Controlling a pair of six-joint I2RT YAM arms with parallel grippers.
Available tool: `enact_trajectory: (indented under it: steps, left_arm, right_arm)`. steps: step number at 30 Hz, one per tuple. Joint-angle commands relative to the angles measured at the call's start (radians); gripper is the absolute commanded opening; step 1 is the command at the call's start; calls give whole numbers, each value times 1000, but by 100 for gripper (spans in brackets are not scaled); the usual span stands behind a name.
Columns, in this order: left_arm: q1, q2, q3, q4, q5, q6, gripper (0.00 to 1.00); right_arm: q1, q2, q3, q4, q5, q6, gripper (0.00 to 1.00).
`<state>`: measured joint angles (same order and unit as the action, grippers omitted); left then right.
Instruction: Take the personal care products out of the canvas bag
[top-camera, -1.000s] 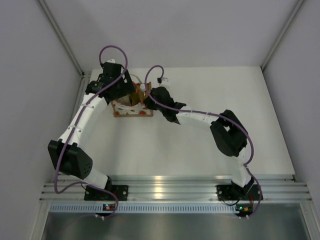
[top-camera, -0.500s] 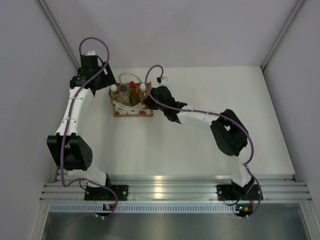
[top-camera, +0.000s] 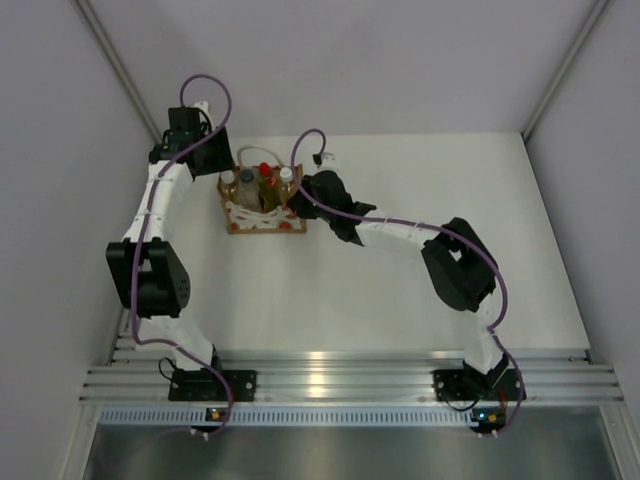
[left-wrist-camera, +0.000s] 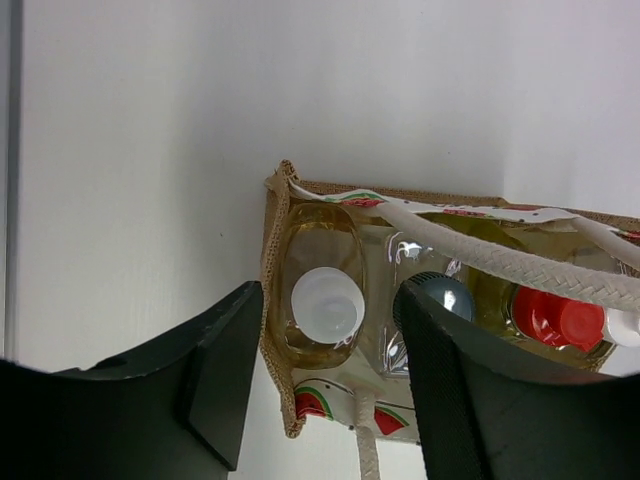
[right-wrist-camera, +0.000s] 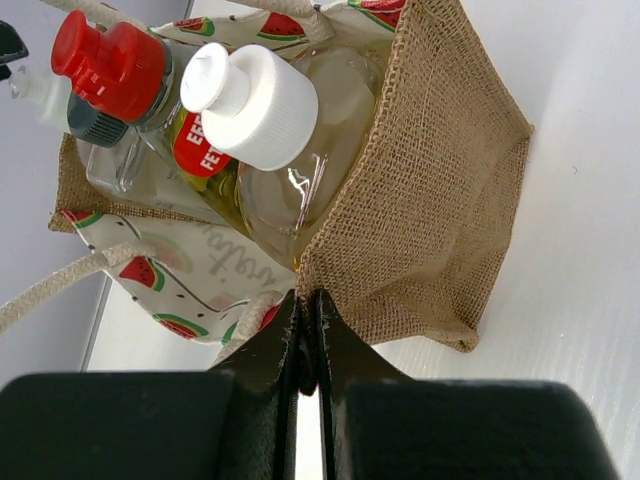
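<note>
The canvas bag (top-camera: 262, 222) stands at the back left of the table with bottles upright in it. In the left wrist view my left gripper (left-wrist-camera: 328, 305) is open above the bag's left end (left-wrist-camera: 271, 250). Its fingers straddle a white-capped amber bottle (left-wrist-camera: 327, 300), and the left finger is outside the bag wall. A dark cap (left-wrist-camera: 450, 296) and a red cap (left-wrist-camera: 548, 318) lie beyond, under a rope handle (left-wrist-camera: 500, 258). My right gripper (right-wrist-camera: 308, 305) is shut on the bag's burlap rim (right-wrist-camera: 440, 190), beside another white-capped bottle (right-wrist-camera: 255, 100) and the red-capped one (right-wrist-camera: 105, 55).
The left arm's gripper (top-camera: 218, 160) reaches in from the back left corner near the side wall (top-camera: 100, 140). The right gripper (top-camera: 300, 205) comes in from the bag's right. Bare white table (top-camera: 420, 180) spreads to the right and front.
My left gripper has pulled back from over the bag toward the back left corner, uncovering the bottle caps. The right gripper has held still on the bag's rim.
</note>
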<state>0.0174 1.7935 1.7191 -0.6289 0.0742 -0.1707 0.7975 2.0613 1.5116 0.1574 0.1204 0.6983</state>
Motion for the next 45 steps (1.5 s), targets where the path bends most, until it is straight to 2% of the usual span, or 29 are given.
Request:
enact_trajectory:
  steps: [1, 4, 14, 22, 27, 38, 39, 41, 42, 45]
  left_arm:
    - [10, 7, 42, 37, 1, 34, 60]
    - [10, 15, 36, 37, 18, 33, 54]
    - [4, 12, -1, 34, 6, 33, 51]
    - [-40, 41, 2, -14, -105, 53, 51]
    - [-56, 58, 10, -32, -100, 59, 50]
    - [-74, 66, 16, -69, -195, 53, 39]
    - [-74, 64, 13, -68, -195, 51, 33]
    - [-74, 63, 7, -68, -194, 40, 29]
    - [-74, 61, 7, -68, -188, 36, 17]
    - [-74, 63, 11, -68, -157, 16, 0]
  right_arm:
    - [-14, 56, -59, -193, -8, -52, 0]
    - [-12, 53, -64, -193, -7, -52, 0]
    - [-14, 40, -68, -193, -10, -42, 0]
    - [-14, 31, -73, -193, -11, -39, 0]
    - [-14, 33, -71, -193, -14, -39, 0]
    - [-12, 34, -65, -193, -18, -37, 0]
    - [-12, 34, -64, -193, -18, -36, 0]
    - [-12, 34, -64, -193, -22, -34, 0]
    - [-12, 36, -62, -193, -22, -34, 0]
    - [-12, 34, -60, -193, -24, -34, 0]
